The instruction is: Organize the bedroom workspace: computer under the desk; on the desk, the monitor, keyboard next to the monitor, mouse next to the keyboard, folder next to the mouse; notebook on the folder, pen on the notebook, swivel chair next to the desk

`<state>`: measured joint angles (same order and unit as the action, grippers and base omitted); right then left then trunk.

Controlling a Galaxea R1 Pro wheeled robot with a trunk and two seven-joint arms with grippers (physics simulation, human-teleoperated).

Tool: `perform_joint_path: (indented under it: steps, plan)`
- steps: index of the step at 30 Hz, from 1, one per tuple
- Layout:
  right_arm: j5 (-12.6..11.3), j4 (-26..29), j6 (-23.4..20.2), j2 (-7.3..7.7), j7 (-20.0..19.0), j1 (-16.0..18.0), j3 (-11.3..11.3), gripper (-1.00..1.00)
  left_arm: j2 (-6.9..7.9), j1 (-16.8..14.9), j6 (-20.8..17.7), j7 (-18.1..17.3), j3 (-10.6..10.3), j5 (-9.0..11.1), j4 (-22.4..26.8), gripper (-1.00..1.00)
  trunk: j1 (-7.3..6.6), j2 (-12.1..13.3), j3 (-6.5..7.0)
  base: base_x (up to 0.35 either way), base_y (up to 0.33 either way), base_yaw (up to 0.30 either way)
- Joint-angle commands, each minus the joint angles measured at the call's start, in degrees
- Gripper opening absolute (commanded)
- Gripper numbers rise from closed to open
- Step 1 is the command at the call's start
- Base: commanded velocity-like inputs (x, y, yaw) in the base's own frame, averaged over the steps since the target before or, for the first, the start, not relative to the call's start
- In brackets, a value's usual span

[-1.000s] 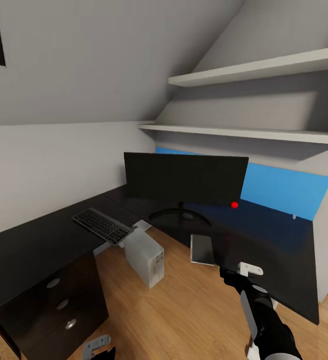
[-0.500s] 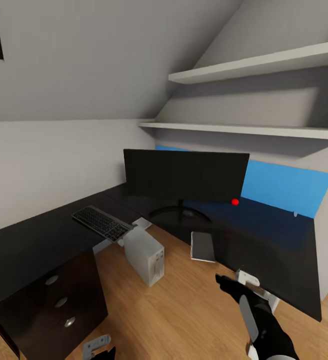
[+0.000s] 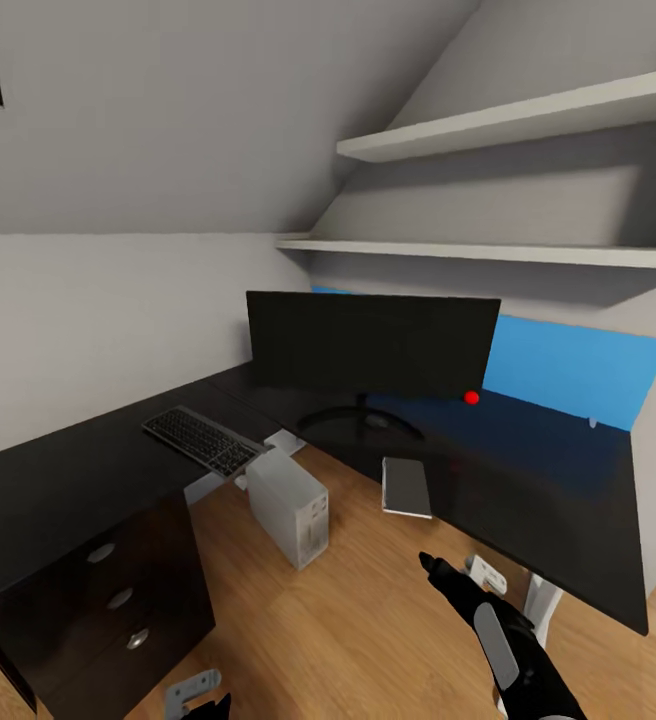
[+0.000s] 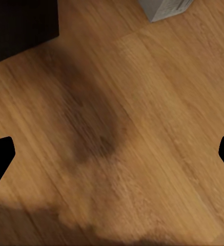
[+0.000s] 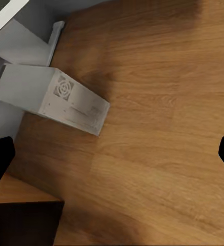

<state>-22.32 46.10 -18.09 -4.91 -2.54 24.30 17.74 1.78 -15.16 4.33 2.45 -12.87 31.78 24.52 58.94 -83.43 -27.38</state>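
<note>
Desk (image 3: 58,490) is carrying monitor (image 3: 368,345), keyboard (image 3: 203,440), notebook (image 3: 406,487) | computer (image 3: 288,505) is standing on the floor under the desk edge | right hand (image 3: 458,572) is hanging low, spread open and empty, probably for reaching the notebook | left hand (image 3: 193,690) is empty, open.

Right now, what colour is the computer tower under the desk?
Light grey computer tower, clearest in the head view.

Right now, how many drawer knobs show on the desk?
3, in a diagonal row on the black drawer front under the desk's left wing: top knob, middle knob, bottom knob. More could be hidden below.
</note>
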Motion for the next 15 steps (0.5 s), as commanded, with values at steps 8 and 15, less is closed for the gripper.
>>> perform_joint_path:
  steps: [8, 15]
  plan:
    - [-3.07, -0.06, 3.12, -0.29, -0.45, 0.05, 0.28, 1.0, 0.06, -0.04, 0.29, 0.35, -0.48, 0.48, 0.01, 1.0, 1.76, -3.26, -1.5, 0.0, 0.0, 0.0]
    - [-5.6, -0.19, 8.91, -1.13, -0.91, 0.05, 0.22, 1.0, 0.06, -0.04, 0.3, 0.36, -0.48, 0.48, 0.01, 1.0, 3.3, -6.06, -2.76, 0.0, 0.0, 0.0]
